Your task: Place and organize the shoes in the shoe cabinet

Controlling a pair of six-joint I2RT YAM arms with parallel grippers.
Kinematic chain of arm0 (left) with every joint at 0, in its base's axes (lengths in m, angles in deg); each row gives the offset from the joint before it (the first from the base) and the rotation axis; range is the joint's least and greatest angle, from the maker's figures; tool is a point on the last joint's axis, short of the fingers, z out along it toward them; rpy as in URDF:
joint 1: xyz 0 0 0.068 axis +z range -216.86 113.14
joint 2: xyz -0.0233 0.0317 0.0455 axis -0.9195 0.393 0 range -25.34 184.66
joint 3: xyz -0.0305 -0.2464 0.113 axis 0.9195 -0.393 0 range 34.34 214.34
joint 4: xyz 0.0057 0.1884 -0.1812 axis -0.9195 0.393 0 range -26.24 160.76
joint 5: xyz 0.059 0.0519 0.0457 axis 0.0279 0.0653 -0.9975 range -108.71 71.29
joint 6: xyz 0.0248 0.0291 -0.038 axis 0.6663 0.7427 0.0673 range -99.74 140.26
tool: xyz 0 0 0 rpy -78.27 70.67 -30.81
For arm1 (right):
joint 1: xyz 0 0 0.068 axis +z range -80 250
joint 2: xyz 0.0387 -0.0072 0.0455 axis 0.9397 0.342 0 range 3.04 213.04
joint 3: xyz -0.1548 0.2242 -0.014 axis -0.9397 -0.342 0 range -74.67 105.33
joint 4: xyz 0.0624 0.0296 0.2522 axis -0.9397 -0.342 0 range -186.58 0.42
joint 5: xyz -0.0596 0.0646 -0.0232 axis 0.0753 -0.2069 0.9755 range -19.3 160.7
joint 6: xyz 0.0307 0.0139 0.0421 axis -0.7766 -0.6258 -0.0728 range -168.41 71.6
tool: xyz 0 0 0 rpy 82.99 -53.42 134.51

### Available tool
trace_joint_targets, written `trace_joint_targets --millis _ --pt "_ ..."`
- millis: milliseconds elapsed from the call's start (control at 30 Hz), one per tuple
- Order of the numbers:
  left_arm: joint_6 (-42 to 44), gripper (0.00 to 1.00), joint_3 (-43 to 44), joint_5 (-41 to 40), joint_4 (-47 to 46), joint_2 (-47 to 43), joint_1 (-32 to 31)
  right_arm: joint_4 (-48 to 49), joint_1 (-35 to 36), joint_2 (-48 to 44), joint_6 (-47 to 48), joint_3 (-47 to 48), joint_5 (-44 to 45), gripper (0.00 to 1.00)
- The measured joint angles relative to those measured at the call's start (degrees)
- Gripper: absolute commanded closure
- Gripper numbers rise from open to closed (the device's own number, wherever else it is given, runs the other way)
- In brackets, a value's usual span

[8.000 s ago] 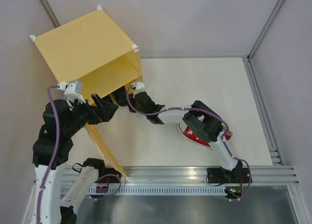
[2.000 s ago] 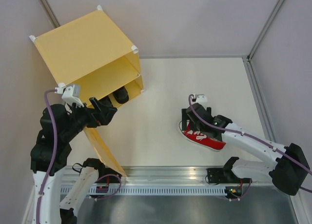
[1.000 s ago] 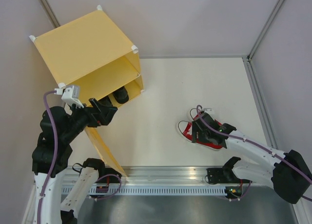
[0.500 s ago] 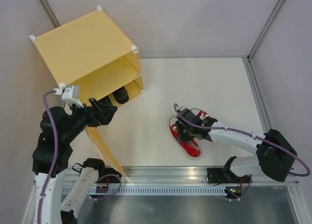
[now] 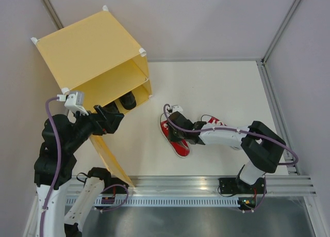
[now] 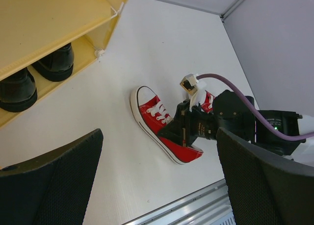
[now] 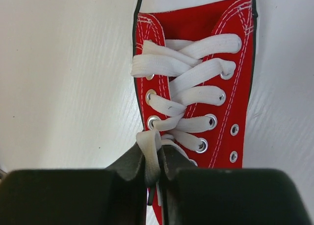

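Dragged red sneaker [image 5: 178, 147] toward counter's [image 5: 216, 87] left edge, nearer shoe cabinet [image 5: 87, 46] than half a second ago. Pinching its lace and tongue with right tool [image 7: 153, 168], nearly closed.

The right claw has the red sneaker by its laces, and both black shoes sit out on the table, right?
No: the black shoes stand inside the cabinet, under its shelf, as the left wrist view shows. The right claw does have the red sneaker by its laces.
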Motion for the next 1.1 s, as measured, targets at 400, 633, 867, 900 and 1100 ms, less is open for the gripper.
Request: trace_joint_targets --millis 400,633,867,900,1100 --pt "-0.02 0.00 0.00 0.02 0.00 0.00 0.00 -6.38 5.57 -4.66 3.63 -0.28 2.64 0.53" --pt "-0.02 0.00 0.00 0.07 -0.02 0.02 0.00 -10.03 5.81 -11.23 6.03 -3.98 1.07 0.53" --pt "-0.02 0.00 0.00 0.09 -0.02 0.02 0.00 -11.65 6.03 -11.52 7.13 -6.38 -0.74 0.53" --pt "-0.02 0.00 0.00 0.09 -0.02 0.02 0.00 -11.67 6.16 -11.52 7.21 -6.38 -0.96 0.53" --pt "-0.02 0.00 0.00 0.09 -0.02 0.02 0.00 -12.09 6.82 -11.02 8.15 -6.38 -1.88 0.55"
